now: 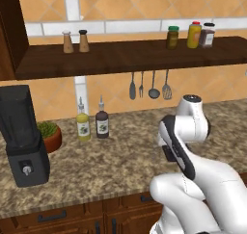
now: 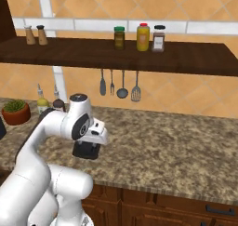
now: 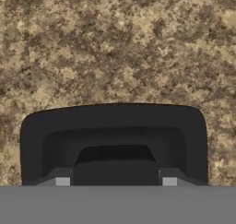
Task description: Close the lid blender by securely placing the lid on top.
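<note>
The lid (image 3: pixel 113 131), a flat black squarish slab with rounded corners, lies at the gripper's (image 3: pixel 115 179) fingers in our hand view, and we see the jaw tips on either side of its raised middle. Its far edge and both side edges stand out cleanly against the speckled brown granite counter (image 3: pixel 115 43), which runs bare beyond it. In our right base view the same lid (image 2: pixel 86 150) shows as a dark block under the white hand, over the counter near its front edge (image 2: pixel 153 185).

The tall dark grey blender (image 1: pixel 21 134), with its boxy base and one round front knob, stands at the far left of the counter, well apart from the hand. Its tapered black jar rises up to the underside of the dark wooden shelf (image 1: pixel 130 55). Just beside it on its right sits a small potted green plant (image 1: pixel 49 134), then a yellow oil bottle (image 1: pixel 83 122) and a dark sauce bottle (image 1: pixel 102 120). Between those bottles and the arm we see a bare stretch of granite.
</note>
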You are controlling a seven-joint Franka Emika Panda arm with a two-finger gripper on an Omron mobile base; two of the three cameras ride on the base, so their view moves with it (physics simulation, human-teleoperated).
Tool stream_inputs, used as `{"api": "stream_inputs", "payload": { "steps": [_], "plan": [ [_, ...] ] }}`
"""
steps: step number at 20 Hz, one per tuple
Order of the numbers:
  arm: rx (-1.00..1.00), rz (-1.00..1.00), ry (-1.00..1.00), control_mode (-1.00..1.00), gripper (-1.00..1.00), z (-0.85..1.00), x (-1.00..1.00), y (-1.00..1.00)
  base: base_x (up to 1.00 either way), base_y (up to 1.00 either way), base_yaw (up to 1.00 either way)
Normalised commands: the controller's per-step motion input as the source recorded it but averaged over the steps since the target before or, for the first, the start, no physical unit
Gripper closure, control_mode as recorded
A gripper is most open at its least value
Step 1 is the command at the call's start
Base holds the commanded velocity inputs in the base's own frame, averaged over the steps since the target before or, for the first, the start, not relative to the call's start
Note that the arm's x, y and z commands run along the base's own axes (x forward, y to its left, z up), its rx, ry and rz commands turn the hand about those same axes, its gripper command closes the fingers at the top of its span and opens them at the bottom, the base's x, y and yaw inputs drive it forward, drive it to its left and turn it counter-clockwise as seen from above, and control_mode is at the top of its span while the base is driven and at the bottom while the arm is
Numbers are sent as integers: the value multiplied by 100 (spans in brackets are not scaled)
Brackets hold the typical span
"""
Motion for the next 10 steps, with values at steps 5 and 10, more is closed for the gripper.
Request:
{"api": "stream_inputs", "payload": {
  "steps": [5,10],
  "plan": [
    [0,0,-12,-100,100,80,-16,13,0,0,0],
    [0,0,-12,100,100,36,-27,29,-12,36,0]
  ]
}}
